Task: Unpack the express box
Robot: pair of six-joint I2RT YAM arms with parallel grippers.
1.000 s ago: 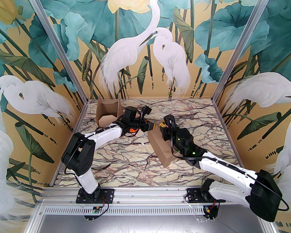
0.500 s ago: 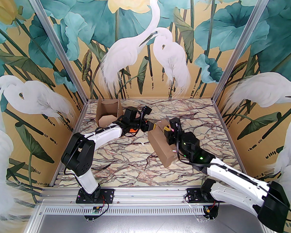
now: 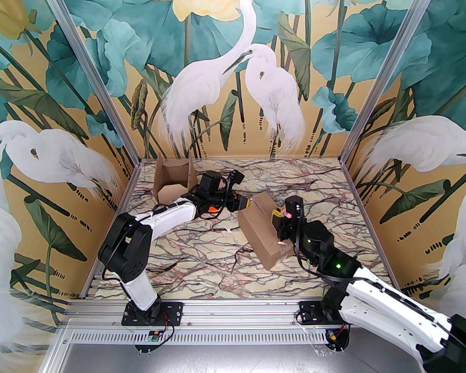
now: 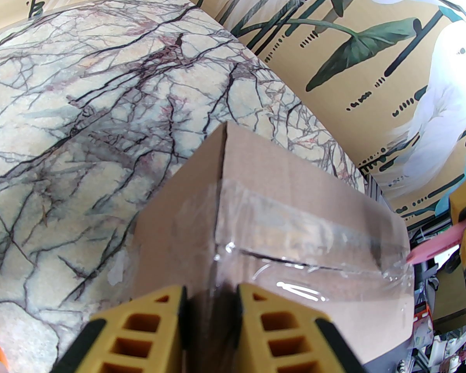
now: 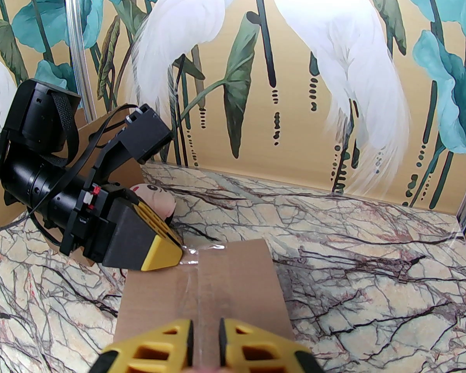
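Tape-cutting step, by the look of things. Express box (image 3: 262,233) near the middle of the desk (image 3: 194,258), lying aslant, flaps down under a band of clear tape (image 4: 295,223) along the top seam.

Left fingers (image 4: 171,305) drawn close, only a narrow dark gap between, tips against the taped end nearest the left arm. Cannot tell whether any film sits pinched there; reads more as bracing than gripping.

Right fingers (image 5: 272,344) clamped on a thin pink blade (image 4: 437,247), tip touching or just beside the tape at the opposite end of the seam. Dark slit under the film in the left wrist view, so perhaps parted along some of its length. Hard to confirm.

Well apart at the back left, an open carton (image 3: 173,179), with a plush toy (image 5: 155,198) by its mouth.

Calls next for drawing the blade along the seam away from the braced end, shallow enough to spare whatever lies inside. Needs steady counter-pressure from the left, since a light carton probably skids on smooth marble. After that, lifting the flaps.
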